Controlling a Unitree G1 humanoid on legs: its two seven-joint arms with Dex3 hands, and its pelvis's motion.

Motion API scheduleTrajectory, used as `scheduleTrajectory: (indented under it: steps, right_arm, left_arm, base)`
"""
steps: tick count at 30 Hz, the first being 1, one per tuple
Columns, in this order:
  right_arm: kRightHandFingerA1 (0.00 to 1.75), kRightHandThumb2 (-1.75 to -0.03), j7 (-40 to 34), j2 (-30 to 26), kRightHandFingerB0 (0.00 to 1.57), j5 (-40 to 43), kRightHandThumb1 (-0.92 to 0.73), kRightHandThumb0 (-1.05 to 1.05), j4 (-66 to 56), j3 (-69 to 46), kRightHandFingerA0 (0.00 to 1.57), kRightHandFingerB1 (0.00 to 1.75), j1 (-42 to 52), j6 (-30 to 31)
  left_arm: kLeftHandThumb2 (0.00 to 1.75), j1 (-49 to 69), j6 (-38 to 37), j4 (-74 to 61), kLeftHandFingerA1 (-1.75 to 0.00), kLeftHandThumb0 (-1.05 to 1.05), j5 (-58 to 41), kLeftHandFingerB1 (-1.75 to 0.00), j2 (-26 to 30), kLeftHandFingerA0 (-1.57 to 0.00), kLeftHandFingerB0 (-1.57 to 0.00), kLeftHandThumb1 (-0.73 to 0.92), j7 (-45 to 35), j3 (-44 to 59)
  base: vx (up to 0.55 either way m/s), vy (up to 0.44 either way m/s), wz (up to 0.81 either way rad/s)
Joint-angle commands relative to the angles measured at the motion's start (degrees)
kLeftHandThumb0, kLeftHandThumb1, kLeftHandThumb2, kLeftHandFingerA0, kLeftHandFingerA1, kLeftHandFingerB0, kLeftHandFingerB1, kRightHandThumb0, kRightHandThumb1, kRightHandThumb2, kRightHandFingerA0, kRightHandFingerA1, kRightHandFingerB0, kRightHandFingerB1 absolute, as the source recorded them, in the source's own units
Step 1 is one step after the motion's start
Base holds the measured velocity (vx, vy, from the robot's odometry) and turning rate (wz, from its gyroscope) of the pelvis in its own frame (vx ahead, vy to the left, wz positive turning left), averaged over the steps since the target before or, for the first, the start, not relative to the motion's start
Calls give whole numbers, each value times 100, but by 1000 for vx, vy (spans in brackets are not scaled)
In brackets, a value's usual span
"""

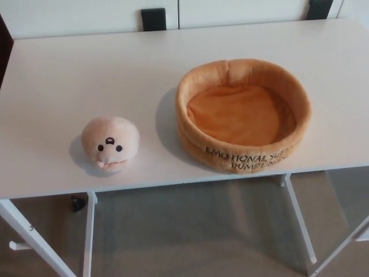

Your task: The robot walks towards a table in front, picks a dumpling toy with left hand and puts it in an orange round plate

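White table [69, 69] carries both items. Dumpling toy [110, 144]: peach plush, face toward camera, sits near table's front edge, left of the orange round plate [243, 114] and apart from it. Plate is soft-walled, empty, black lettering on its front wall. Neither robot hand in frame; finger state cannot be told.

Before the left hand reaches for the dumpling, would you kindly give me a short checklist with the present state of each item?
1. Dumpling in view, alone on the table: ok.
2. Dumpling clear of the plate, a gap between them: ok.
3. Plate empty: ok.
4. Plate fully on the table, near the front edge: ok.
5. Left hand in view and ready: cannot tell, no hand shows.
6. Robot close enough to reach: cannot tell.
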Motion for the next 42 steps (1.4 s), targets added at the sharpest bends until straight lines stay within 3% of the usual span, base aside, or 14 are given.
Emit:
scheduleTrajectory:
  steps: [1,4,6,7,11,12,13,14,22,26,27,30,33,42]
  right_arm:
    - [45,-60,-43,-61,42,-23,-66,-31,-37,39,69,34,43,2]
    - [45,-60,-48,-45,40,-18,-64,-31,0,42,68,34,29,43]
    - [44,-59,2,-51,39,17,-63,-29,5,19,63,34,11,81]
    - [45,-59,-10,-48,39,5,-63,-29,3,34,68,34,-2,78]
    - [45,-59,-37,-43,39,-14,-63,-29,2,65,68,34,-19,69]
    - [46,-60,-17,-53,39,12,-64,-27,-17,46,65,34,-32,43]
    - [46,-60,9,-64,39,45,-64,-27,-40,22,65,34,-49,10]
    - [46,-60,15,-70,39,53,-64,-27,-47,16,64,35,-58,11]
    - [44,-60,-10,-82,39,-73,-65,-27,-28,135,61,34,-121,6]
    - [44,-60,-79,-47,41,-94,-65,-26,21,153,62,35,-154,58]
    - [45,-59,-69,-47,40,-91,-64,-27,7,160,63,35,-147,39]
    - [45,-59,-64,-48,40,-87,-64,-27,2,166,63,35,-145,30]
    - [44,-59,-52,-36,39,-84,-63,-28,2,175,59,34,-151,50]
    - [43,-58,-119,-24,39,-120,-61,-27,57,212,58,34,-174,96]
  left_arm:
    - [61,0,-27,-45,-40,-36,14,-33,83,-48,-31,68,-51,20]
    - [59,37,-216,-165,-41,-32,-99,-30,115,-52,-23,65,-59,114]
    - [60,101,-448,-330,-65,-32,-241,-28,161,-51,-17,66,-131,248]
    - [61,180,-685,-532,-31,-40,-339,-27,213,-20,-15,64,-146,360]
    - [61,344,-984,-913,-31,-40,-443,-27,278,-20,-15,64,-190,568]
    - [93,1214,-1546,-2532,-52,-24,-969,-49,399,-8,-6,41,-242,1014]
    - [93,2294,-2247,-4543,-52,-24,-1629,-49,546,-8,-6,41,-306,1566]
    - [63,2684,-2340,-5288,-38,-44,-1838,-32,584,-18,-17,50,-362,1784]
    - [60,4289,-2319,-8815,-36,-36,-2978,-31,651,-18,-16,47,-760,3660]
    - [58,4217,-1920,-10089,-35,-36,-3700,-31,774,-17,-18,45,-920,4818]
    - [85,3927,-1894,-10338,-50,-20,-3868,-47,946,-3,0,34,-926,5097]
    - [85,3821,-1790,-10533,-50,-20,-3966,-47,977,-3,0,34,-966,5267]
    - [82,2591,-455,-11256,-53,-19,-4071,-47,1706,-6,0,29,-859,5732]
    - [67,438,1118,-10999,-44,-16,-3367,-41,2648,0,-6,23,-1034,4503]
  base:
    - [0,0,0]
    - [0,0,0]
    - [0,0,0]
    - [0,0,0]
    - [0,0,0]
    - [0,0,0]
    - [0,0,0]
    - [0,0,0]
    - [0,0,0]
    - [0,0,0]
    - [0,0,0]
    - [0,0,0]
    - [0,0,0]
    - [0,0,0]
